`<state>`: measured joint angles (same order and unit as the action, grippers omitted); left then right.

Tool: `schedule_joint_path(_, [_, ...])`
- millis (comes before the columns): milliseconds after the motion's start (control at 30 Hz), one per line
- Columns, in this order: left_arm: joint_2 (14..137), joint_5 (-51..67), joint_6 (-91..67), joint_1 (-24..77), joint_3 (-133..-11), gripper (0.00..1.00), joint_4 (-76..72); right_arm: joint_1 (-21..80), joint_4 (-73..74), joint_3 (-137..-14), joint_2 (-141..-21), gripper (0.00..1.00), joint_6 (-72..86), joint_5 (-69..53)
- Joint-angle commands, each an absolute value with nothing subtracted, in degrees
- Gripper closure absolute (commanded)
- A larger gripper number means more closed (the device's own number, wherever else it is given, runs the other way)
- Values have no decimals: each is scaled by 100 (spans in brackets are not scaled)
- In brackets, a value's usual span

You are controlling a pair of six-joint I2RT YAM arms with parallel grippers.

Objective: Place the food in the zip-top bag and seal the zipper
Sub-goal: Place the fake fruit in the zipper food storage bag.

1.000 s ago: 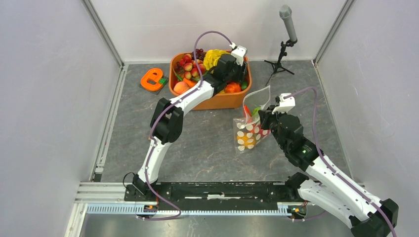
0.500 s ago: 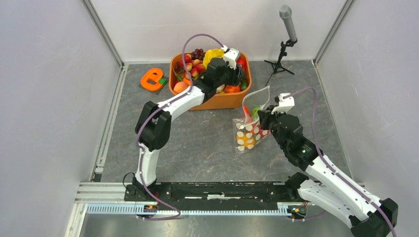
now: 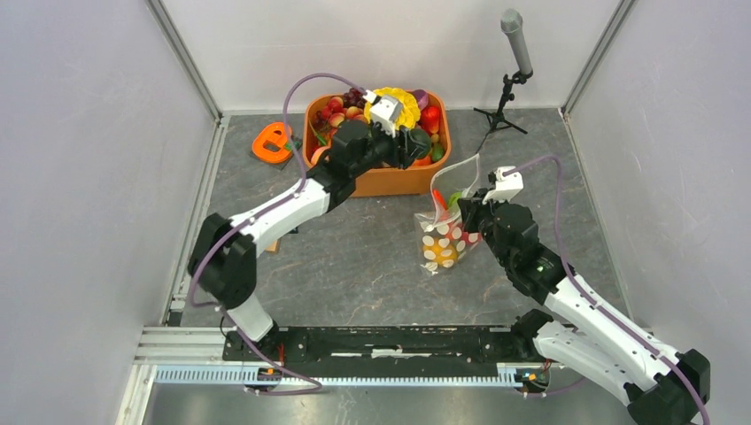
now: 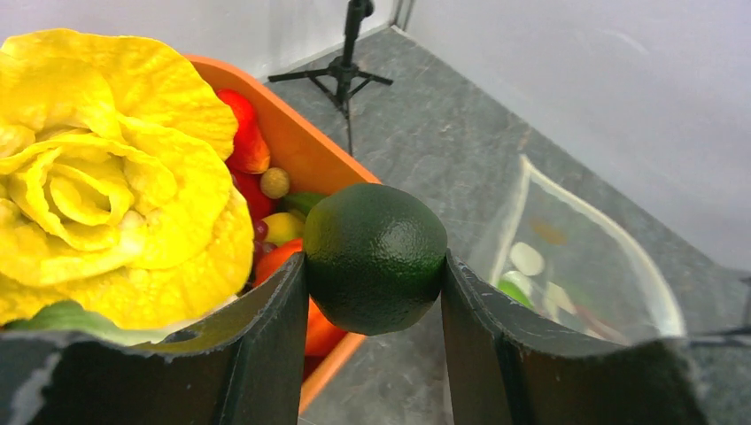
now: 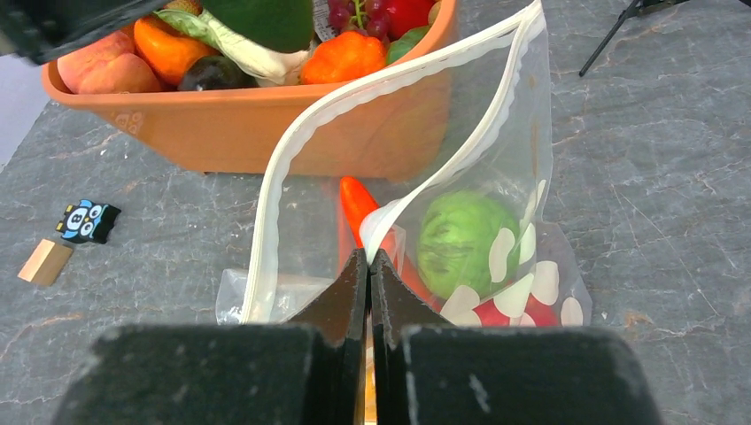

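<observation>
My left gripper (image 4: 372, 266) is shut on a dark green round fruit (image 4: 375, 257) and holds it above the right part of the orange tub (image 3: 390, 181), its spot in the top view (image 3: 416, 142). The zip-top bag (image 3: 447, 239) stands open just right of the tub's front corner; it also shows in the left wrist view (image 4: 584, 257). My right gripper (image 5: 368, 257) is shut on the near edge of the bag's mouth, and the whitish zipper (image 5: 274, 195) curves up and away from it. Inside the bag lie a light green fruit (image 5: 465, 243), an orange piece (image 5: 356, 199) and red pieces.
The tub holds more food, with a big yellow leafy piece (image 4: 106, 168). A microphone on a tripod (image 3: 505, 97) stands at the back right. An orange object (image 3: 273, 140) lies left of the tub. A small black tag (image 5: 87, 221) and wooden block (image 5: 44, 261) lie on the table.
My left arm has swung its elbow out to the left and drawn its gripper back over the tub with the green fruit. The right gripper and bag have barely moved.
</observation>
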<state>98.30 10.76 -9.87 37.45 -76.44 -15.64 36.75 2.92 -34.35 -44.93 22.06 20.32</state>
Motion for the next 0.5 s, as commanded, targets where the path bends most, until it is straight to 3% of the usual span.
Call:
schedule_joint_path(0, [9071, 1672, -1511, 3744, -7142, 65, -2276, 3700, 44, -3454, -4507, 98, 2304, 1960])
schedule_joint_path(267, [8774, 3206, -2489, 3774, -6508, 64, -3039, 3700, -110, -3516, -4572, 98, 2342, 1831])
schedule_joint_path(467, [8954, 3193, -2695, 3986, -6426, 62, -3233, 3699, -184, -3498, -4515, 98, 2364, 1731])
